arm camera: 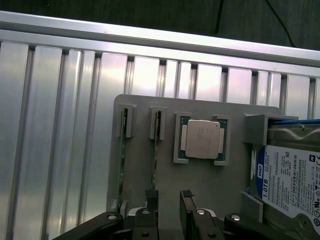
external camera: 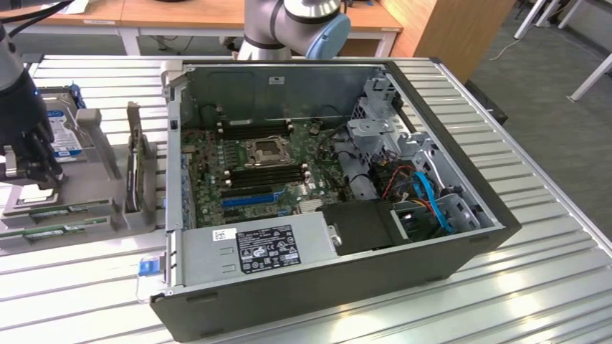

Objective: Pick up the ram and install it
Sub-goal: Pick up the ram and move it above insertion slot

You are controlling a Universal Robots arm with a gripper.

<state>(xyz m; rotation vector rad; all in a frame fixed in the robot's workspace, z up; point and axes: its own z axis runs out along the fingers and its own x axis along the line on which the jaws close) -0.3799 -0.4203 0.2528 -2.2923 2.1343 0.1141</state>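
Two ram sticks stand on edge in slots of a grey parts tray (arm camera: 235,112): one ram stick (arm camera: 155,155) and a second (arm camera: 121,165) beside it. In the exterior view they lie at the tray's near end, ram (external camera: 59,210) and ram (external camera: 53,231). My gripper (arm camera: 169,197) hangs open above the tray, nothing between its fingers. One fingertip (arm camera: 151,196) sits over the end of the nearer stick; the gap lies between that stick and the CPU (arm camera: 202,139). In the exterior view the gripper (external camera: 31,175) hovers at the far left.
A hard drive (arm camera: 292,175) with a blue-white label stands in the tray beside the CPU. An expansion card (external camera: 135,165) stands upright in the tray, on the side next to the open computer case (external camera: 459,165). Inside, the motherboard (external camera: 258,168) shows black memory slots. The ribbed metal table (external camera: 535,287) surrounds everything.
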